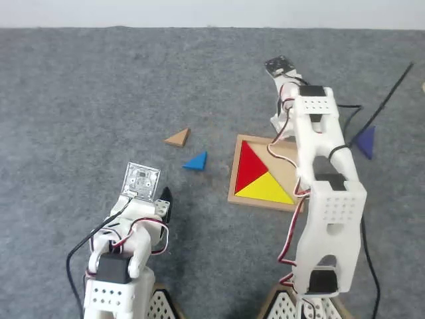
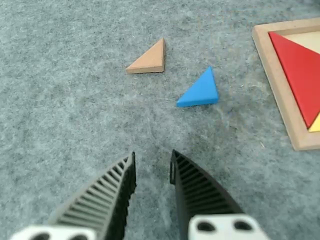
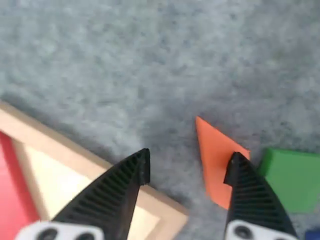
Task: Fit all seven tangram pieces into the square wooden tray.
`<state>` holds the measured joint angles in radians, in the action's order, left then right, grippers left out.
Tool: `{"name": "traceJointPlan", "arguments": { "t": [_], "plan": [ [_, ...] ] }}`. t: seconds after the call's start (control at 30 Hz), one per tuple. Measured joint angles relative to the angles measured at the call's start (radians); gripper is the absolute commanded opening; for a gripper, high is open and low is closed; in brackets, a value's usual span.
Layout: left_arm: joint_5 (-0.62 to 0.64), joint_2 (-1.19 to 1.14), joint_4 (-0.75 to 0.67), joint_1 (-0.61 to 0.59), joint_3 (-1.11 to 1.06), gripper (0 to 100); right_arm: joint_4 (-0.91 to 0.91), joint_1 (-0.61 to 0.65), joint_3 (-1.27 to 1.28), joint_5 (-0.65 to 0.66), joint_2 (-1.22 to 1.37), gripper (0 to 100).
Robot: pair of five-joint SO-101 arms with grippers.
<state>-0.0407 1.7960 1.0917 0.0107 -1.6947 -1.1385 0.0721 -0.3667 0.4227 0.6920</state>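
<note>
From the high view, the tray lies mid-table on grey carpet. In it a red triangle has its long edge on the 9 o'clock wall and its apex toward 3. A yellow triangle has its long edge on the 6 o'clock wall and its apex toward 12. A blue triangle lies loose at the tray's 9 o'clock, its sharp tip toward 8. A tan triangle lies farther out, between 9 and 10, its long axis running 8 to 2. A dark blue triangle lies between 2 and 3, its apex toward 9. The right arm stretches across the tray's 3 o'clock side. The left gripper sits at 8 o'clock, well short of the loose triangles.

The left wrist view gives its fingers a narrow gap, nothing between them, over bare carpet.

The right wrist view brings in an orange piece just outside a tray corner, with a green piece just beside it. The right gripper is spread wide, one finger over the tray rim, the other at the orange piece's edge; whether it touches, I cannot tell.
</note>
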Motion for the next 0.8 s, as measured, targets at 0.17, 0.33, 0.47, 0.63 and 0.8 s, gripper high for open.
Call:
{"name": "traceJointPlan", "arguments": {
  "t": [0.17, 0.33, 0.47, 0.63, 0.8],
  "plan": [
    [0.000, 0.000, 0.000, 0.000, 0.000, 11, 0.000, -0.054, -0.014, 0.037, 0.015, 26.3],
    [0.000, 0.000, 0.000, 0.000, 0.000, 11, 0.000, -0.089, -0.015, 0.060, 0.052, 26.2],
    [0.000, 0.000, 0.000, 0.000, 0.000, 11, -0.003, -0.098, -0.021, 0.068, 0.058, 17.8],
    [0.000, 0.000, 0.000, 0.000, 0.000, 11, -0.034, -0.140, -0.081, 0.055, 0.078, 0.1],
    [0.000, 0.000, 0.000, 0.000, 0.000, 11, -0.081, -0.183, -0.138, -0.035, 0.089, 0.9]
  ]
}}
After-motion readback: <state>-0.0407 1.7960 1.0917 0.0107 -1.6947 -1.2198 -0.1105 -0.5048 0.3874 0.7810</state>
